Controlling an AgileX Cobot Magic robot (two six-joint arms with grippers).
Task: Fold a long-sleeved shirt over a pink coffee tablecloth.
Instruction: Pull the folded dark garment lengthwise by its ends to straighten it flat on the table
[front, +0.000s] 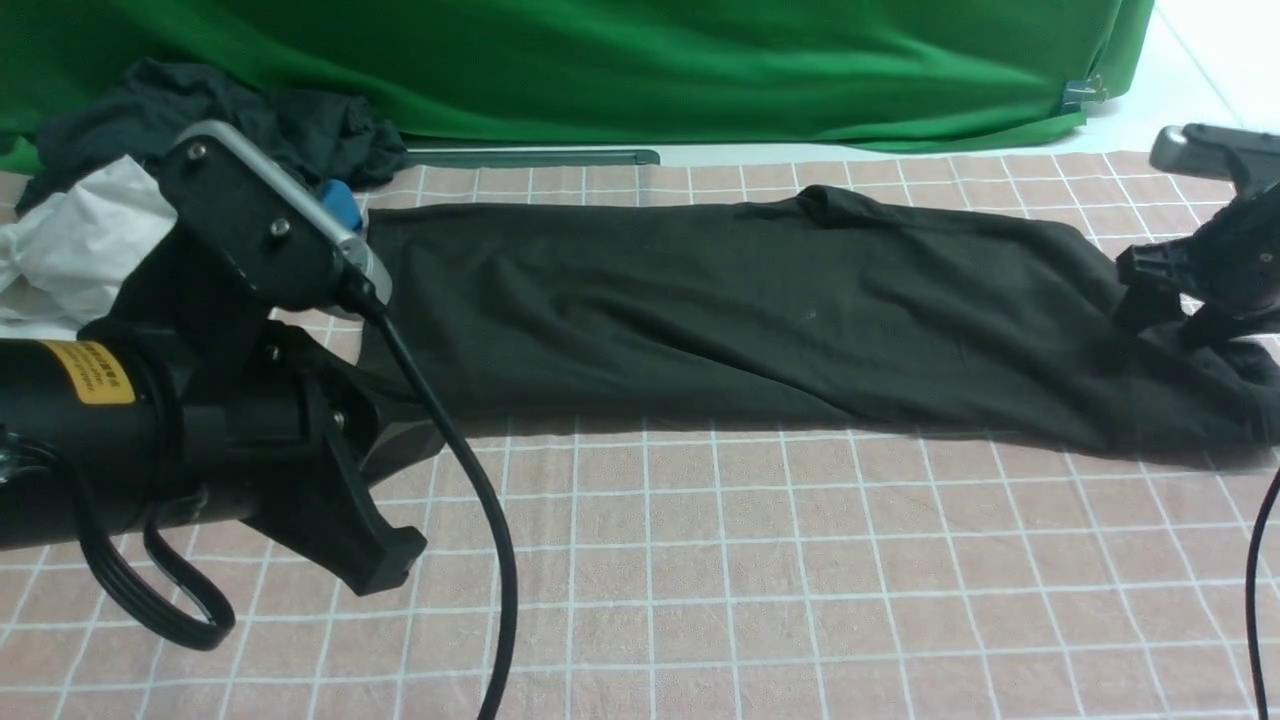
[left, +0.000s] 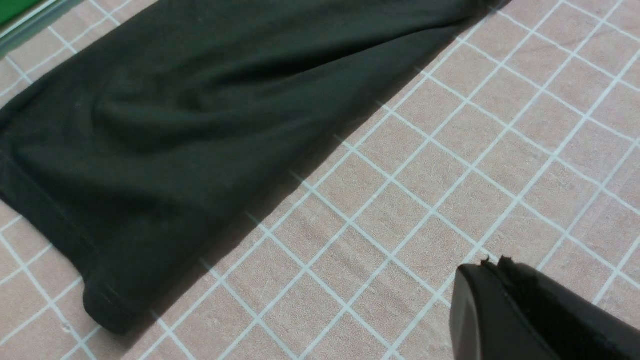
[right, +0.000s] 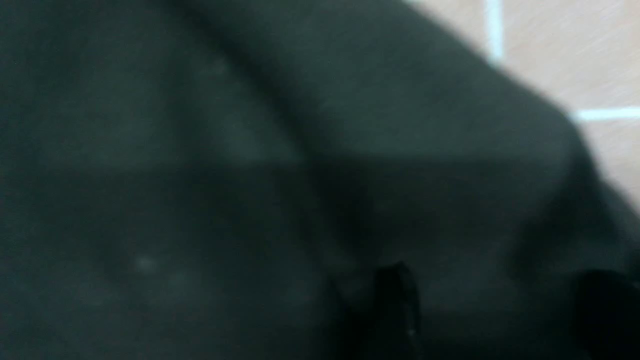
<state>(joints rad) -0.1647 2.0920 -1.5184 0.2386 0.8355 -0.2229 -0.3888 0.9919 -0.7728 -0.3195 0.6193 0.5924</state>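
Note:
The long-sleeved shirt (front: 750, 310) lies as a long black strip across the far half of the pink coffee tablecloth (front: 700, 560), running left to right. My left gripper (front: 390, 560) hangs shut and empty above bare cloth, in front of the shirt's left end. In the left wrist view its closed tips (left: 487, 262) are clear of the shirt (left: 175, 110) and over the checked cloth (left: 450, 175). My right gripper (front: 1165, 310) is down on the shirt's right end. The blurred right wrist view shows its fingers apart (right: 500, 310), with black fabric (right: 250, 150) filling the space between them.
A heap of dark, white and blue garments (front: 150, 130) sits at the back left corner. The green backdrop (front: 600, 60) closes off the far side. Black cables (front: 480, 520) hang from both arms over the near cloth. A patch of tablecloth (right: 615, 65) shows past the shirt's edge.

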